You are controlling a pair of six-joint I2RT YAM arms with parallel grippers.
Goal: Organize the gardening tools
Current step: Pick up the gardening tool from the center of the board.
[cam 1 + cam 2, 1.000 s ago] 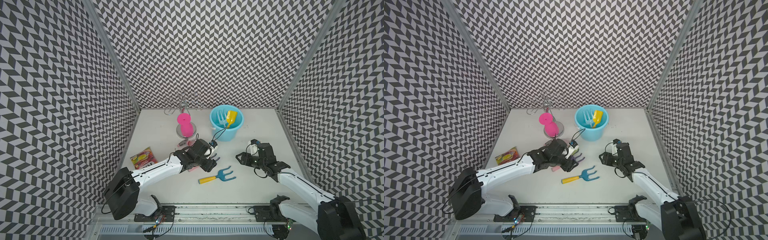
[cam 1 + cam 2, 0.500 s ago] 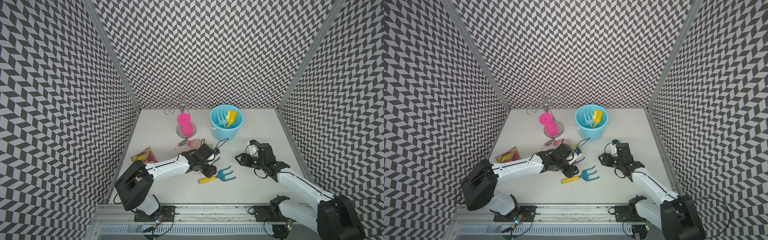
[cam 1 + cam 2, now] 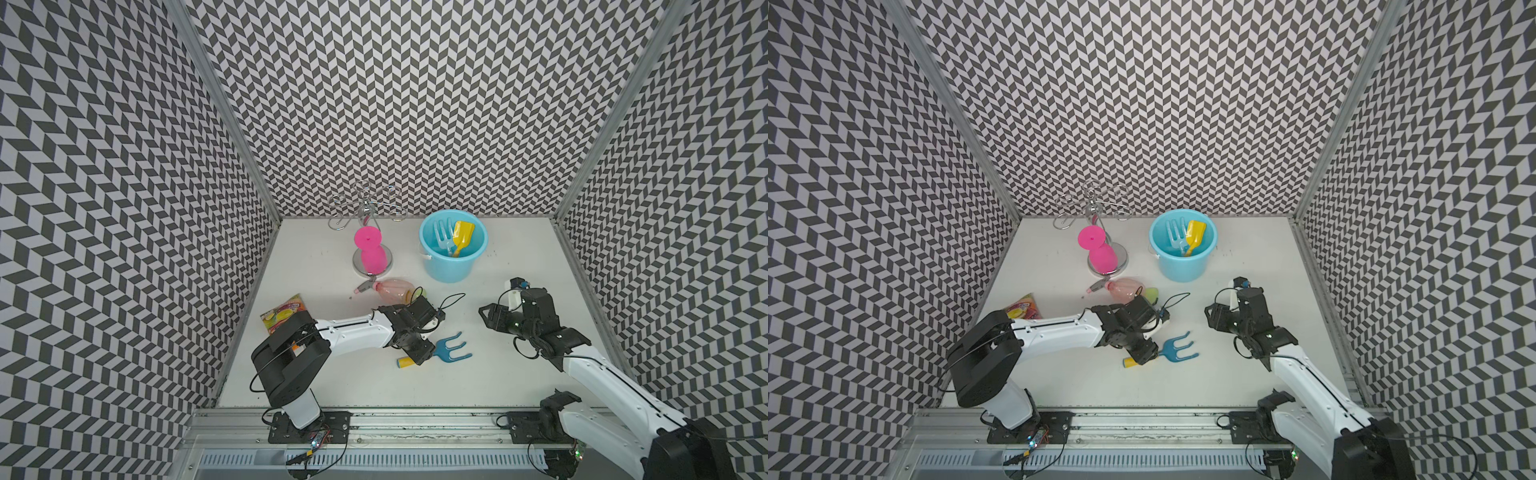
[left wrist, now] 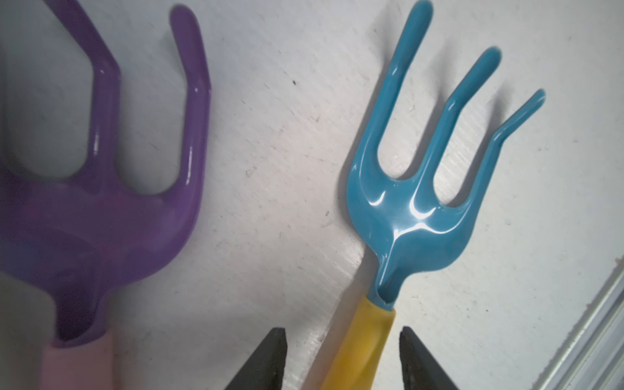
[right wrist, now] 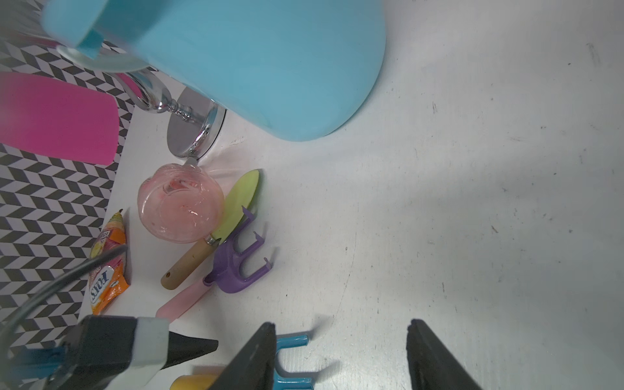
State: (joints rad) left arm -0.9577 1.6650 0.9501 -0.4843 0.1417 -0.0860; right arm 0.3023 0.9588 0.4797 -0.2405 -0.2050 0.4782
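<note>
1. Enclosure: chevron-patterned walls [image 3: 374, 104] on three sides, white table [image 3: 519, 374] as the work surface.
2. Far left, near the wall: snack packet [image 3: 282, 313] lying flat.
3. Toward the back: pink cup [image 3: 369, 249] on a chrome stand.
4. Just in front of the stand: spray bottle [image 3: 392, 289] on its side. The green trowel [image 5: 241, 202] lies against it, and the purple fork [image 5: 236, 266] lies beside the trowel's wooden handle. All three are on the table.
5. Mid-table: blue rake [image 3: 451, 351] lying flat, tines pointing towards the right arm. The left gripper [image 4: 341, 332] is low over it, jaws apart and straddling the yellow handle. A gap shows on each side.
6. Back, right of the stand: blue bucket [image 3: 449, 270]. The pale-blue fork [image 3: 442, 237] and yellow shovel [image 3: 463, 235] stand inside it.
7. Right of the rake and clear of it: right gripper [image 5: 341, 324], jaws apart, gripping nothing.
</note>
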